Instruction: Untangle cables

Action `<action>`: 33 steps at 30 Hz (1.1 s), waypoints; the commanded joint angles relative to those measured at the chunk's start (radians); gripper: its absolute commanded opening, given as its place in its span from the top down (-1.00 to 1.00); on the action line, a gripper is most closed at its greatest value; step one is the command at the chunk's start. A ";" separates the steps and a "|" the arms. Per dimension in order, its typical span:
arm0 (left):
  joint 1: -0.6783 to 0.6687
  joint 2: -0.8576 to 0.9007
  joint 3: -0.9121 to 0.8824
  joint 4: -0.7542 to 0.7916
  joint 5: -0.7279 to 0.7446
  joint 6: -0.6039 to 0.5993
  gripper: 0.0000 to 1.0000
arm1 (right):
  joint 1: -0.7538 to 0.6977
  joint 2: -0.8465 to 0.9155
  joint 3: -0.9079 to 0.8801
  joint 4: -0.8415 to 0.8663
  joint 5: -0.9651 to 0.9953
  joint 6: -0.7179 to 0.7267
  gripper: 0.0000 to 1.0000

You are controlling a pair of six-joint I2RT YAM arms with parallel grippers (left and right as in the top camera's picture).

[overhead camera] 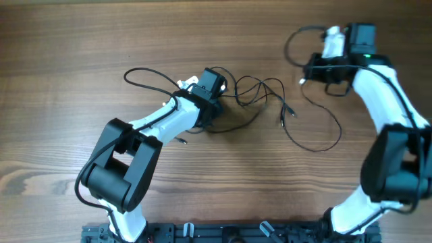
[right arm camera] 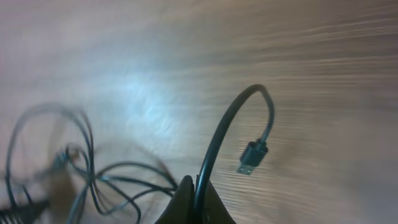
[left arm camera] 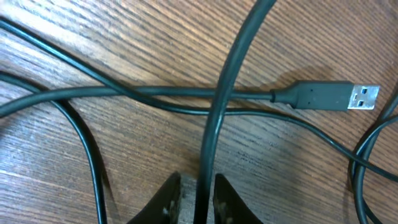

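Worktop (overhead camera: pixel 61 54): wood-grain surface filling the overhead view.
Left arm (overhead camera: pixel 121 162): based at 7 o'clock, reaching in to the middle of the worktop.
Right arm (overhead camera: pixel 391 148): based at 5 o'clock, bent round to 2 o'clock.
Cables (left arm camera: pixel 214 106): thin black cords. The cluster of crossings lies near centre, at 3 o'clock of the left arm's tip. A long strand sweeps to 4 o'clock, and another runs up to the right arm at 2 o'clock.
Handling, in our judgement: light, limp and smooth-jacketed. They should slide on the wood and drag their neighbours at each crossing. The plugs are the likely snag points.
Left end effector (left arm camera: pixel 198 186): the fingers stand close on either side of one cord running straight between them. We cannot tell whether they pinch it.
Right end effector (right arm camera: pixel 194 199): closed tight on one cord, whose short free end arches over to 1 o'clock.
USB plug (left arm camera: pixel 326 96): lying flat, its metal tip pointing to 3 o'clock. Its cord is crossed by the cord between the left fingers.
Small plug (right arm camera: pixel 252 155): hanging at the end of the arch. The view is blurred.
Hold point, in our judgement: on the jacket just behind a plug, so that the free end can be drawn back through the crossings.
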 commanded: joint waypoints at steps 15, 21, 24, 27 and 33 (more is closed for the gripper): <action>-0.002 0.000 -0.012 0.006 -0.043 -0.008 -1.00 | 0.092 0.177 0.006 0.106 0.095 -0.319 0.25; -0.002 0.000 -0.012 0.006 -0.043 -0.009 -1.00 | 0.089 -0.016 0.005 0.000 0.091 -0.171 0.91; -0.002 0.000 -0.012 0.006 -0.043 -0.009 -1.00 | 0.089 -0.064 0.006 -0.069 0.091 -0.162 0.91; -0.002 0.000 -0.012 0.006 -0.043 -0.009 -1.00 | 0.089 -0.079 0.006 -0.105 0.091 -0.162 0.91; -0.002 0.000 -0.012 0.006 -0.043 -0.008 -1.00 | 0.089 -0.079 0.005 -0.130 0.091 -0.162 0.92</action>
